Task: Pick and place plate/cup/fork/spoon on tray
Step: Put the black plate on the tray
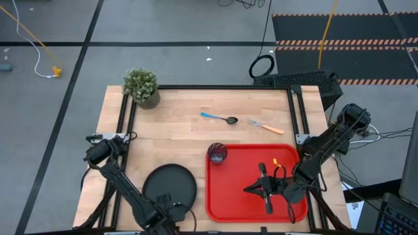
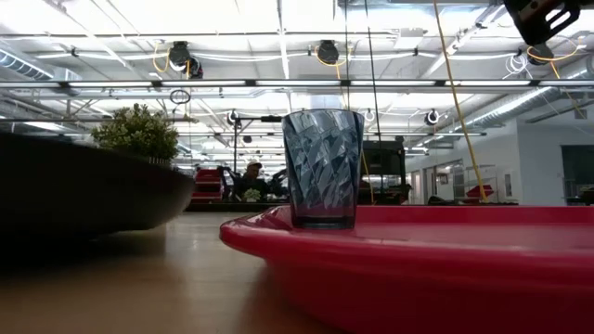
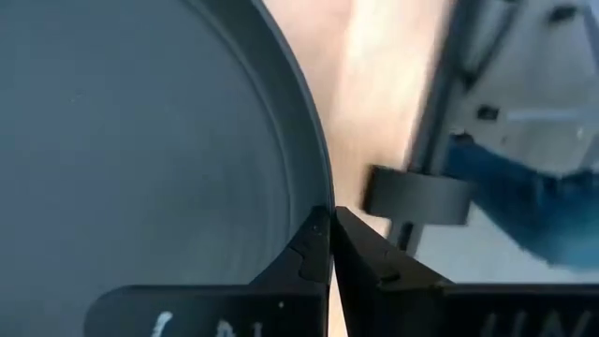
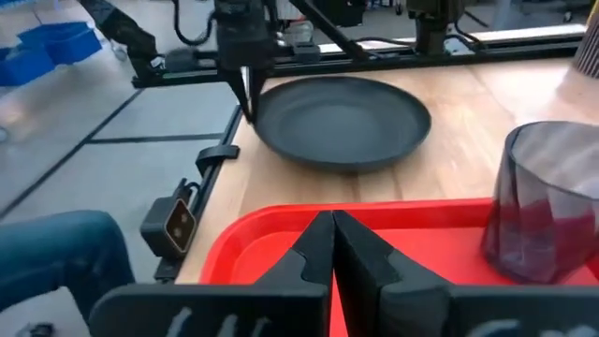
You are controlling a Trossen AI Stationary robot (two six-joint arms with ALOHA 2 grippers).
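Closest, at the near edge of the wooden table (image 1: 176,127): left gripper (image 1: 162,199), fingers pinched shut on the rim of the black plate (image 1: 170,187). In the left wrist view, both fingertips (image 3: 318,245) pressed together right at the plate's edge. Plate (image 4: 342,120) on the wood, just beside the red tray (image 1: 228,202) but not on it. From the low view, plate (image 2: 83,190) seen as a dark shape on one side, with its near edge looking a bit off the wood, hard to tell.

Next to it, on the right half: tray lying flat, rim (image 2: 306,250) raised. Right gripper (image 1: 251,189) well above the middle of the tray, fingers closed tight (image 4: 332,245), holding nothing.

A little farther: clear cup (image 1: 217,153) standing upright in the tray's far left corner, close to the rim. Cup (image 2: 322,167) straight up, empty.

Farther still, on bare wood beyond the tray: blue-handled spoon (image 1: 219,118) and orange-handled fork (image 1: 266,125), side by side, a small gap between them, neither on the tray.

Farthest: small potted plant (image 1: 142,87) at the table's far left corner.
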